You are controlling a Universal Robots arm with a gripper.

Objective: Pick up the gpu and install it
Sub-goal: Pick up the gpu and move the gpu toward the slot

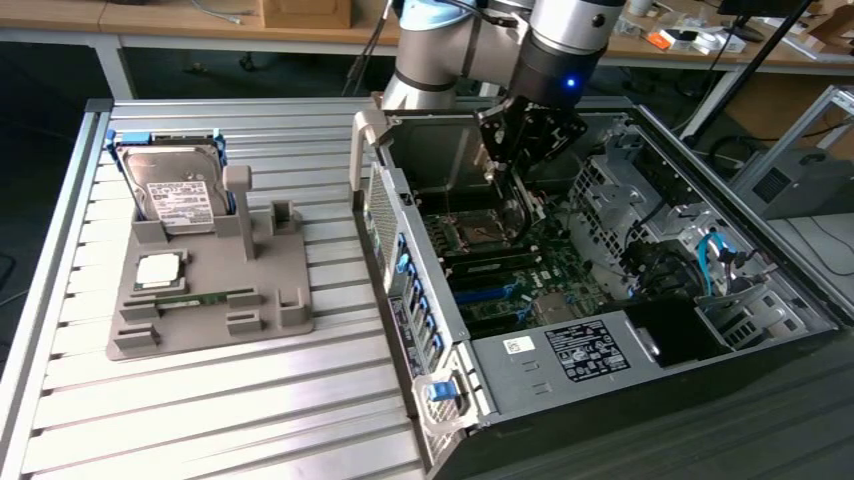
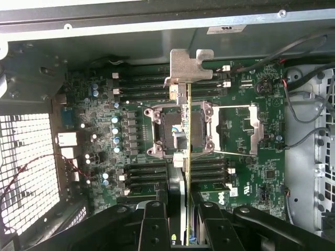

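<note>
Green with a yellowish edge and a silvery end bracket (image 2: 191, 65) on the card (image 2: 189, 125); black on the gripper (image 2: 186, 209); green with dark slots and a silvery socket frame on the motherboard (image 2: 246, 178). Silver with a white label on the hard drive (image 1: 180, 195), flat grey on the holder (image 1: 214, 335), green on the memory stick (image 1: 200, 298), ribbed shiny silver on the table (image 1: 200, 420). Dull grey on the computer case (image 1: 434, 150), blue on its tabs (image 1: 418, 300), silver-grey with light blue caps on the arm (image 1: 574, 30).
</note>
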